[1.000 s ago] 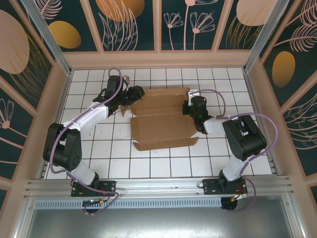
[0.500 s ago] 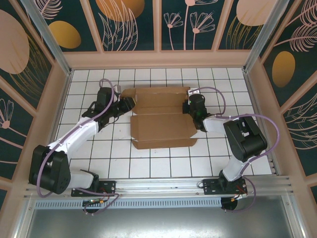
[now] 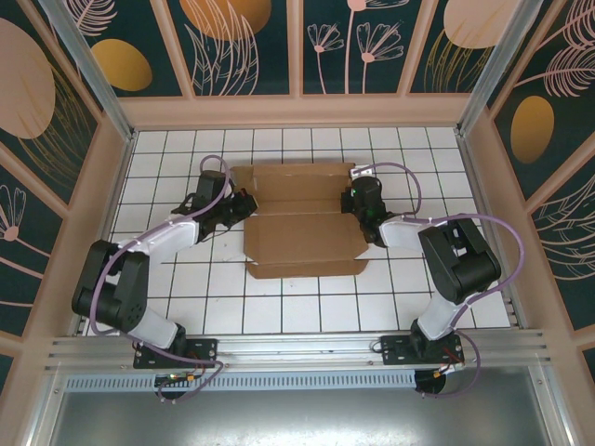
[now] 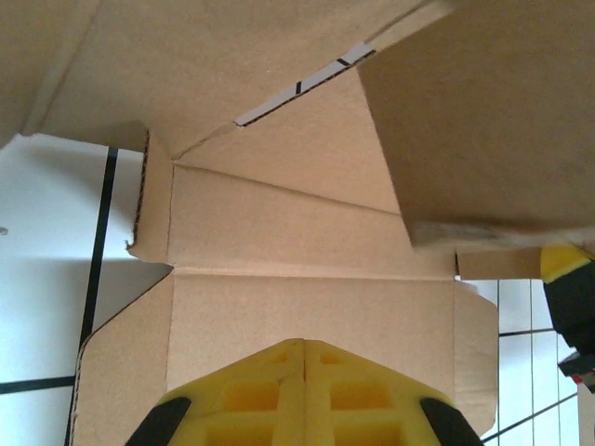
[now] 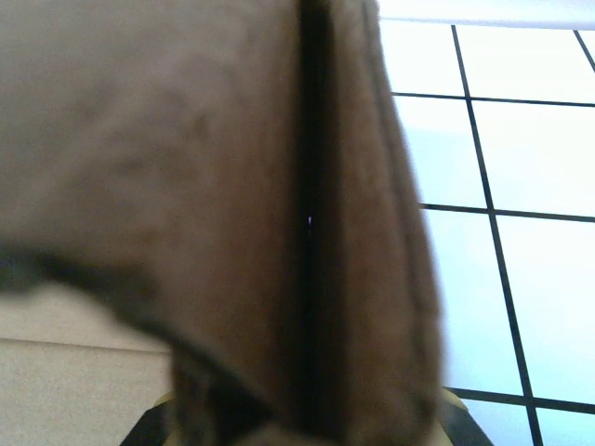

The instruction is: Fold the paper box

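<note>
starting at the left: left hand (image 3: 244,203) moving just off the left short end of the paper box (image 3: 302,218), yellow fingers (image 4: 251,395) pressed flat together, nothing seen pinched between them. off to the left of those fingertips, and close: the small side flap at that end, lying low on the white gridded desk (image 3: 186,279), raw corrugated edge showing. beyond the flap, a creased floor panel; up and to the right of the fingers, a bigger panel lifted and leaning over, with a thin slot letting the white desk show through.

moving across: box stretched out from the left hand toward the right hand, long axis running hand to hand, midway between them. plain brown card, die-cut, only partly formed, with a far panel, a middle band marked by creases, and a near panel spread flat toward the arm bases. no closed walls yet, so early in the fold by the look of it.

over on the right: right hand (image 3: 356,200) at the opposite short end, by the far corner, clamped on the box. from its wrist, blurred cardboard right up against the lens with a dark seam down the middle, apparently a doubled layer standing between the fingers.

likely hinge of the next move: left flap off to the left of the shut left hand's fingertips, clearly the nearer of the two, well placed for a push inward, with the right hand anchoring the other end. main risk: the whole sheet sliding rightward instead of creasing.
</note>
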Tool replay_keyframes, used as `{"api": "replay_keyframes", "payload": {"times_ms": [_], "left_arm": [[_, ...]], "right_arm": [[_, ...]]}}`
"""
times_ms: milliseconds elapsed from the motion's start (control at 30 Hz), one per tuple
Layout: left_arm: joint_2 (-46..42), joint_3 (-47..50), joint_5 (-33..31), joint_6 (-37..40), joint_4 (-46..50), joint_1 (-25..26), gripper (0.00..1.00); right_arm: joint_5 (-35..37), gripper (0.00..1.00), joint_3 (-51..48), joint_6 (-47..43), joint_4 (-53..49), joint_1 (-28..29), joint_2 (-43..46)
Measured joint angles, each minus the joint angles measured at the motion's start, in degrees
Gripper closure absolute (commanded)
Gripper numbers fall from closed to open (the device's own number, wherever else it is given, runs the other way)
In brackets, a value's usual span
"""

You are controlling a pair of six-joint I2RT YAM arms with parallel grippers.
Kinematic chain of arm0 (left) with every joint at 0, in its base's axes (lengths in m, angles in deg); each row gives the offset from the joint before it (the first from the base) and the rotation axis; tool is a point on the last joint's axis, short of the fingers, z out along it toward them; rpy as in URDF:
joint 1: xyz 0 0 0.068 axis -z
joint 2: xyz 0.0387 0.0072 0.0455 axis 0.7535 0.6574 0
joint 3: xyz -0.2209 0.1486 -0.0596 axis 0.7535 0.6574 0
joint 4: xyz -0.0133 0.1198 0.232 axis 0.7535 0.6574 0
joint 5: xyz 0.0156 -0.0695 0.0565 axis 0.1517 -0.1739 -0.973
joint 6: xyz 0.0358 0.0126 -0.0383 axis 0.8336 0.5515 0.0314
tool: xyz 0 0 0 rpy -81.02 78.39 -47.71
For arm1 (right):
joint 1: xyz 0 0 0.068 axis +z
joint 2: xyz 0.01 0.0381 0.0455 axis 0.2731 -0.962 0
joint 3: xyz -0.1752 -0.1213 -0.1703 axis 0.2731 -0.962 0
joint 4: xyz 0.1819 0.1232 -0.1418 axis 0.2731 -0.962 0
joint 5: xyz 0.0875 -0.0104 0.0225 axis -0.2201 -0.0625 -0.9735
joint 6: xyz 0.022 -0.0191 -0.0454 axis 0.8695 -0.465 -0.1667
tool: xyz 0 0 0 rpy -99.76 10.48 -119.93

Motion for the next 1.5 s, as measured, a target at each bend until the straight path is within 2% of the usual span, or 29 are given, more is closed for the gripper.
{"api": "replay_keyframes", "payload": {"times_ms": [433, 867, 1200, 1500], "left_arm": [[4.8, -0.5, 0.3, -4.5, -6.7, -6.2, 1.00], [10.3, -4.1, -2.3, -1.7, -4.8, -6.3, 1.00], [10.5, -6.4, -11.8, 0.9, 3.9, -6.3, 1.00], [11.6, -4.3, -8.8, 0.4, 2.5, -6.3, 1.00]], "right_arm": [[0.2, 1.00, 0.0, 0.0, 0.0, 0.2, 0.0], [0.8, 1.00, 0.0, 0.0, -0.2, 1.0, 0.1], [1.7, 1.00, 0.0, 0.0, -0.4, 1.4, 0.1], [1.7, 1.00, 0.0, 0.0, -0.4, 1.4, 0.1]]}}
